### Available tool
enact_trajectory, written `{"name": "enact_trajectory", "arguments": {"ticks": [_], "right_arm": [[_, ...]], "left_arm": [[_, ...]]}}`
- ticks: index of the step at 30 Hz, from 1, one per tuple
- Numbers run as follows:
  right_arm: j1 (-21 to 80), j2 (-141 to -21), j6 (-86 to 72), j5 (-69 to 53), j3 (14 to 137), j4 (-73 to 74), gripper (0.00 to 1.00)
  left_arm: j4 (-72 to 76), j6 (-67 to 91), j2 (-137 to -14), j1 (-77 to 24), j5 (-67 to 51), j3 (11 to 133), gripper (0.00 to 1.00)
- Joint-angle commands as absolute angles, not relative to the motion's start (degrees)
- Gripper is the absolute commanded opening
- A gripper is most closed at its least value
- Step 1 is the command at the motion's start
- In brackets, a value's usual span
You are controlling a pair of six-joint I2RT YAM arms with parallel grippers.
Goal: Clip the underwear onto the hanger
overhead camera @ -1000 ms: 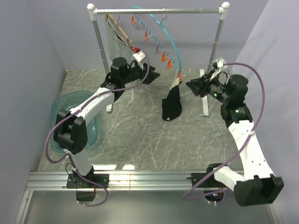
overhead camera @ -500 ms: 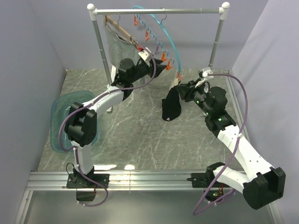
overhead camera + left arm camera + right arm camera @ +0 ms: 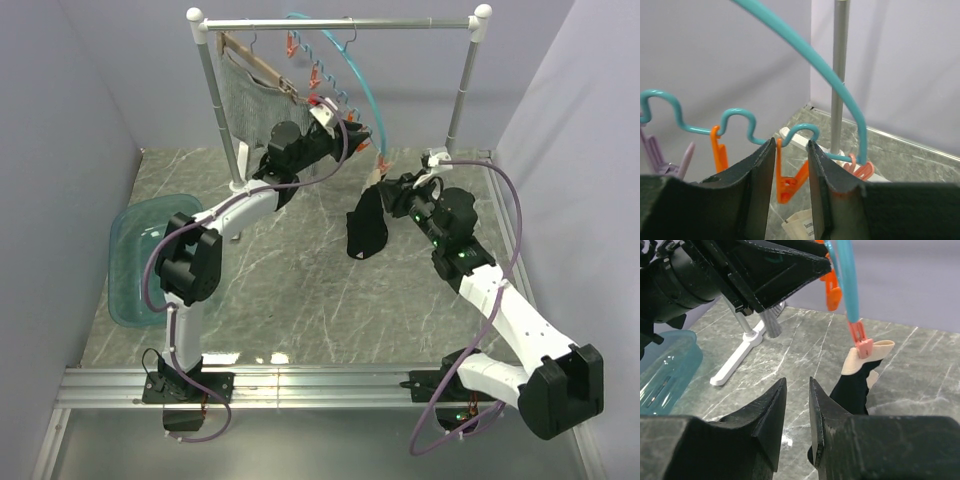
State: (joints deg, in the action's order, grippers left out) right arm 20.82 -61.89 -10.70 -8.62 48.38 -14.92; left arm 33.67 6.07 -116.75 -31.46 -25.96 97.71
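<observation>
Underwear (image 3: 852, 387) hangs clipped, just ahead of right gripper (image 3: 797, 386); jaws narrowly parted, holding nothing.

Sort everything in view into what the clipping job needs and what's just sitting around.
Job:
underwear
teal hanger
orange clip

Lying about:
wooden hanger
grey mesh cloth
teal basin

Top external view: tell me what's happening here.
The underwear hangs by one waistband corner from the end clip of the hanger. The left gripper is up at the hanger, fingers either side of an orange clip. The right gripper hovers near the underwear, holding nothing.
</observation>
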Motion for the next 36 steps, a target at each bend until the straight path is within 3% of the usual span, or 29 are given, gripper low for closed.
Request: {"name": "enact_trajectory", "arguments": {"ticks": [1,29,36], "right_arm": [[21.6,-62.6,-12.0,-7.5,46.9,-21.4,0.32],[23.4,-66.8,-15.4,-8.1,45.8,-27.6,0.27],[23.5,-68.0,-16.0,-8.5,46.4,-28.7,0.27]], "left_arm": [[36.7,4.7,-116.4,-32.9,-25.2,98.1,0.38],[29.8,2.6,-116.5,-33.1,-14.7,98.6,0.39],[32.3,6.4,-113.2,-30.7,-21.3,94.8,0.41]]}}
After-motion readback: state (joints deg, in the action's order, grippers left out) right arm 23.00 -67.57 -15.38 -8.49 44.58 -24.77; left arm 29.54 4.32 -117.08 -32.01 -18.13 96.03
